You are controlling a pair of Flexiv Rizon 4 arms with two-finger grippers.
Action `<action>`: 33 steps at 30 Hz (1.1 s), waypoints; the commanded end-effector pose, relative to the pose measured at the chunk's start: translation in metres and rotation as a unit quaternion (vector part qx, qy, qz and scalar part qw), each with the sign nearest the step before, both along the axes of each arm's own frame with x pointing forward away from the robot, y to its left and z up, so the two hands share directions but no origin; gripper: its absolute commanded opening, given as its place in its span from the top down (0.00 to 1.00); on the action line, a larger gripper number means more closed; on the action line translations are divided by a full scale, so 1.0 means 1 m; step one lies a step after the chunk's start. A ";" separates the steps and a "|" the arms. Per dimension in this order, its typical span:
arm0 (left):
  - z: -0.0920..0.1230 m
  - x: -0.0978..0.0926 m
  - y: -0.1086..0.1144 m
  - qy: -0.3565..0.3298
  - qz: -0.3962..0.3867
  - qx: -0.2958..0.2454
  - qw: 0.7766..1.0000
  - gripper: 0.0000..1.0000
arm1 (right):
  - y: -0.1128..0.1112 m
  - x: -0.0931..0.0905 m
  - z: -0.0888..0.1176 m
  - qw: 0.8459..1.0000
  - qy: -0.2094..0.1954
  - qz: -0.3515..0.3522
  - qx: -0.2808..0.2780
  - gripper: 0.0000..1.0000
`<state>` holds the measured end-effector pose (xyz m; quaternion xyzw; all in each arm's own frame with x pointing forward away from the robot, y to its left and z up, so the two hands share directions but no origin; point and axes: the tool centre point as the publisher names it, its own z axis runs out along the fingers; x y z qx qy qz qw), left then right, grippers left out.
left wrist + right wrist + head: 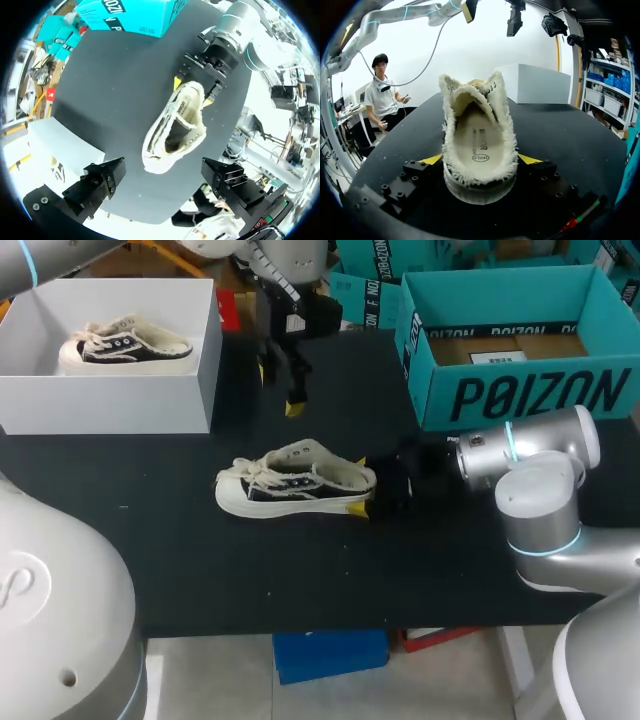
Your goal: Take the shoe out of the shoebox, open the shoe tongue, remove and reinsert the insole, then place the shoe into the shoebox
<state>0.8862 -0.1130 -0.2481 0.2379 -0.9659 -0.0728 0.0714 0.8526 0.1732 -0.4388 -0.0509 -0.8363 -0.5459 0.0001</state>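
Head view: a low cream-and-black canvas shoe with frayed edges (pixel 295 480) is seen resting on its sole in the middle of the black table (pixel 200 570), out of the white cardboard shoebox (pixel 110 400), which stands at ten o'clock from it and holds a second matching shoe (pixel 125 348). A teal printed carton (pixel 520 390) is set at two o'clock. The heel, at the shoe's three o'clock end, is clasped from both sides by the yellow tips of the right hand (pixel 360 485), which is closed to the width of the heel. The left hand (pixel 277 390) is held above the table at twelve o'clock from the shoe, its fingers spread wide and nothing in them. From the right wrist, the cream insole (pixel 480 145) is seen lying flat inside and the tongue (pixel 470 95) standing up. The taking-out is judged done; whether the insole has been out and back cannot be told; the return to the shoebox is left.
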 end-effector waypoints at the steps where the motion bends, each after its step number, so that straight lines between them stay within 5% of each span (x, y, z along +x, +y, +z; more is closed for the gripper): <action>1: -0.013 -0.009 -0.006 0.025 0.162 0.025 0.986 0.00 | 0.001 0.001 -0.001 1.000 0.001 0.000 0.000 1.00; 9: -0.007 -0.033 -0.017 -0.002 0.263 0.045 0.964 0.00 | 0.001 0.001 -0.001 1.000 0.001 0.000 0.000 1.00; 11: 0.000 -0.036 -0.025 -0.008 0.200 -0.021 0.979 0.00 | 0.001 0.001 -0.001 1.000 0.001 0.000 0.000 1.00; 24: 0.000 -0.036 -0.025 -0.008 0.200 -0.021 0.979 0.00 | 0.001 0.001 -0.001 1.000 0.001 0.000 0.000 1.00; 33: -0.005 -0.034 -0.048 -0.043 0.355 -0.022 0.933 0.00 | 0.001 0.001 -0.001 1.000 0.001 0.000 0.000 1.00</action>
